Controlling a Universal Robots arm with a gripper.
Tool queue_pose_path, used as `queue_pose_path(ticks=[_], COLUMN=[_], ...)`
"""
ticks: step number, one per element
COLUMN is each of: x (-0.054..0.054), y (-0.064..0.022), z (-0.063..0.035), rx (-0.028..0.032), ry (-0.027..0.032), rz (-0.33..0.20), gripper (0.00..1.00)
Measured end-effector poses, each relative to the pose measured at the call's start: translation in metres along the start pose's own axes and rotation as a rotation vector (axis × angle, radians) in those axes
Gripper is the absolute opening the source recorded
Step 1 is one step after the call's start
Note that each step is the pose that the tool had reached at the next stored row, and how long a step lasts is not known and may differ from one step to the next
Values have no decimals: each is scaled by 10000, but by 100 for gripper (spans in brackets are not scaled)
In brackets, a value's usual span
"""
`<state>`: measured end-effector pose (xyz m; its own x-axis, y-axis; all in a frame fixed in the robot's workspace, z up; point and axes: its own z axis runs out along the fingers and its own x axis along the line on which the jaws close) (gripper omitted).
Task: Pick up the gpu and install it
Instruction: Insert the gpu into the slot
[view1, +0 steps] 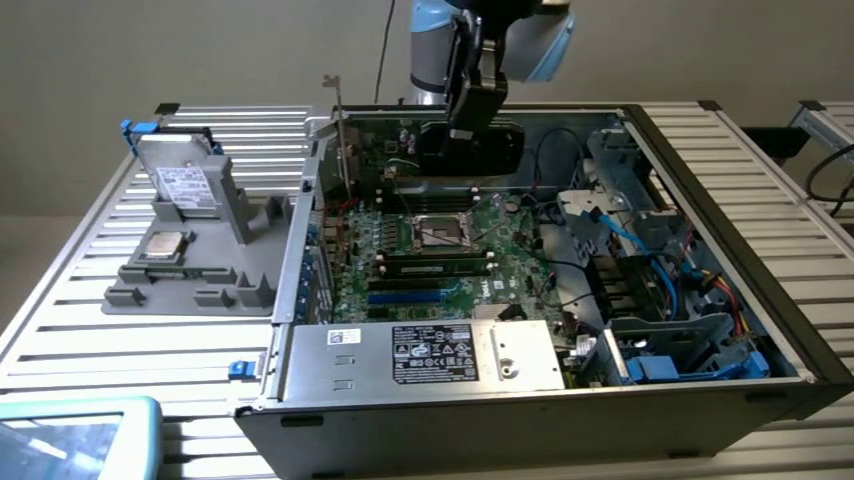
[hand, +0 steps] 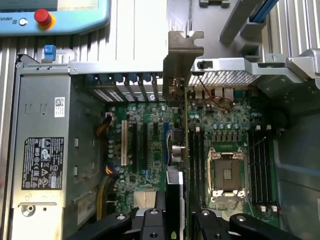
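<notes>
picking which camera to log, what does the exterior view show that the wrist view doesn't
Exterior view: the arm above the case, plus the blue cables and metal drive cage on that view's right.
Wrist view: the red button on the pendant, and the gpu edge-on from above, bracket end near the rear slot covers.
Both: the hand shut on the upright gpu, the cpu socket and the labelled power supply.

Arm (view1: 434, 40) points down, pincer (hand: 177, 216) clamped on gpu (hand: 182, 55).
</notes>
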<state>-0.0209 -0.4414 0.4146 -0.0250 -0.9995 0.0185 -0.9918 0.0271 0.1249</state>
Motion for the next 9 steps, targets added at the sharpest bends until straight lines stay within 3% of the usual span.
queue_pose_path(ticks=[9], x=[-94], y=[-1], z=[35], rx=[2], ry=[7], rz=[-23], gripper=[27])
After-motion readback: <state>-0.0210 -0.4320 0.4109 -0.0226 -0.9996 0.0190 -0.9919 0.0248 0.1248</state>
